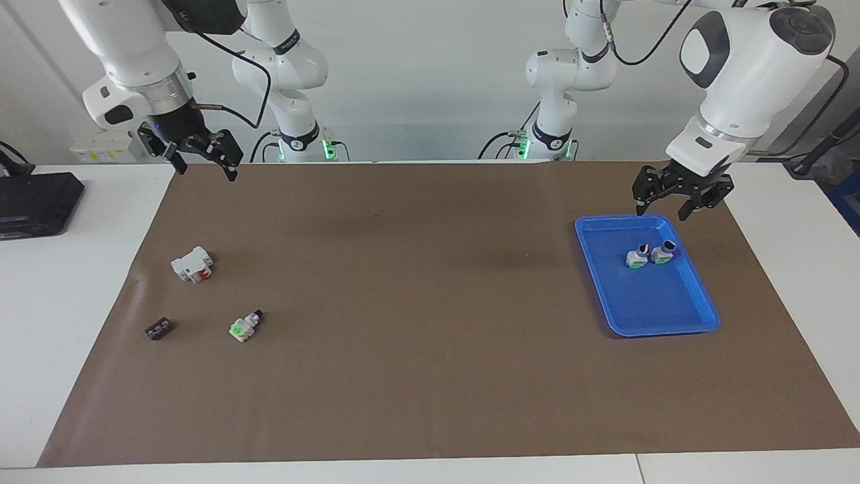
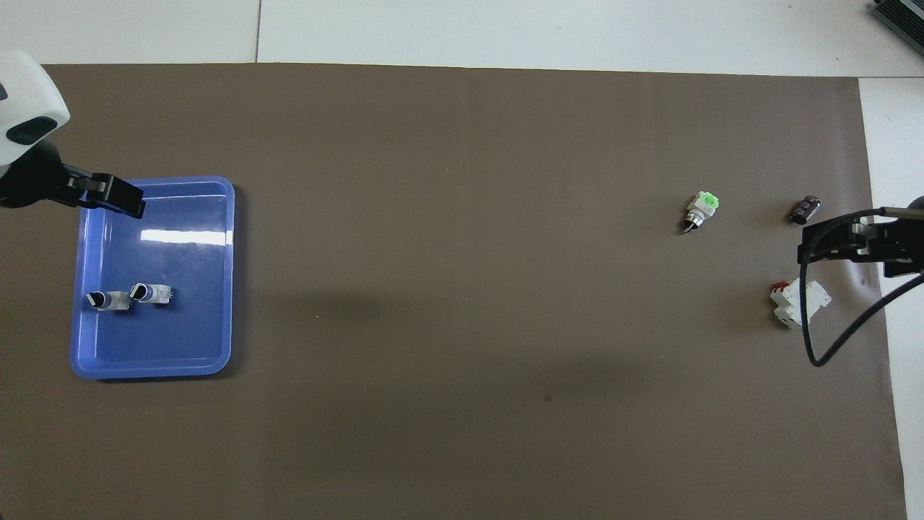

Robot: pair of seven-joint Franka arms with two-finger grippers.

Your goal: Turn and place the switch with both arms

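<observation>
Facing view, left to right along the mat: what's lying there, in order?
Small dark part → white block with red parts → green-faced switch → blue tray, with two more switches in it side by side: first, then.

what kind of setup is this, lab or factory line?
Most likely a robotics lab bench, not a line: two white arms mounted at one table, a brown paper mat laid over it, and a blue tray with a few small switches as test pieces.
</observation>
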